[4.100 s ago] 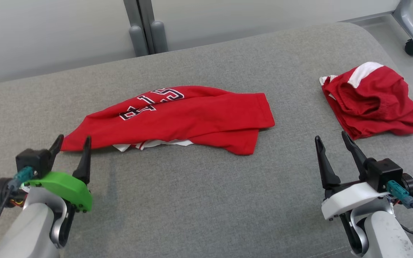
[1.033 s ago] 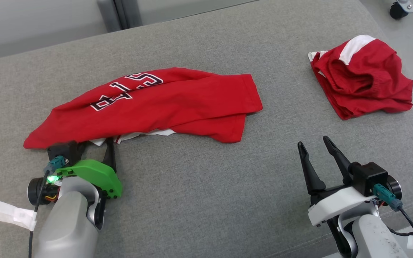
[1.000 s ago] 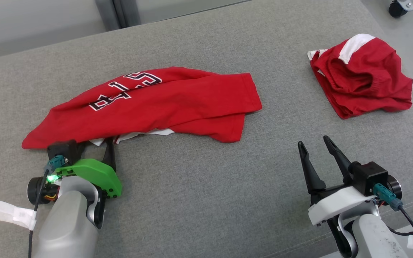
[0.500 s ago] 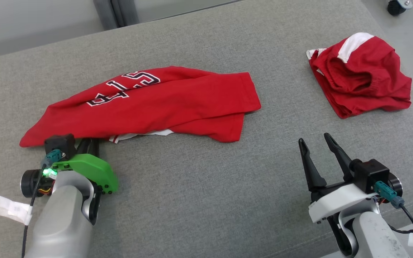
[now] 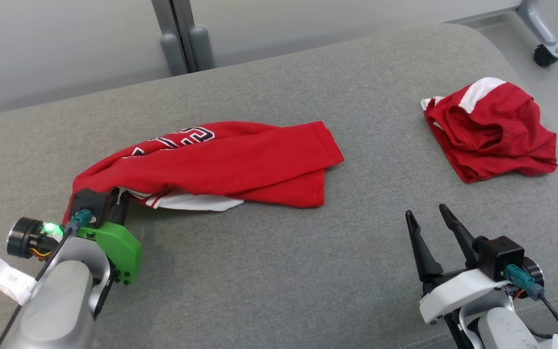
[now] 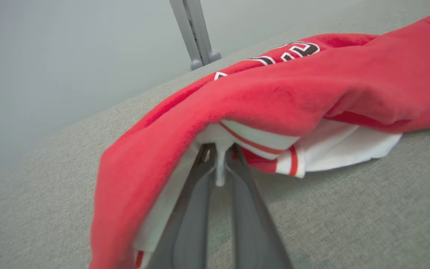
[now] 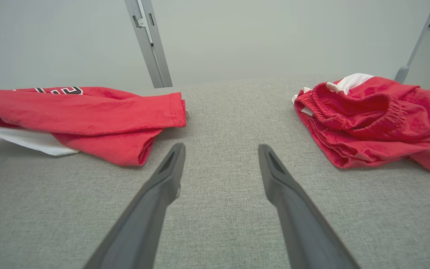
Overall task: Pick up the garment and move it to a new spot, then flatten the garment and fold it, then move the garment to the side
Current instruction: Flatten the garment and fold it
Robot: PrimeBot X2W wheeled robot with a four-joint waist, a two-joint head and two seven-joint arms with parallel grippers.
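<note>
Left jaws are clenched on the white inner hem at the left end of the red jersey (image 5: 230, 160), which lies centre-left on the grey cushion (image 5: 259, 271). Right jaws stand released, empty, near the red shorts (image 5: 492, 126). Only the grasp looks done; moving, flattening, folding, setting aside remain.
</note>
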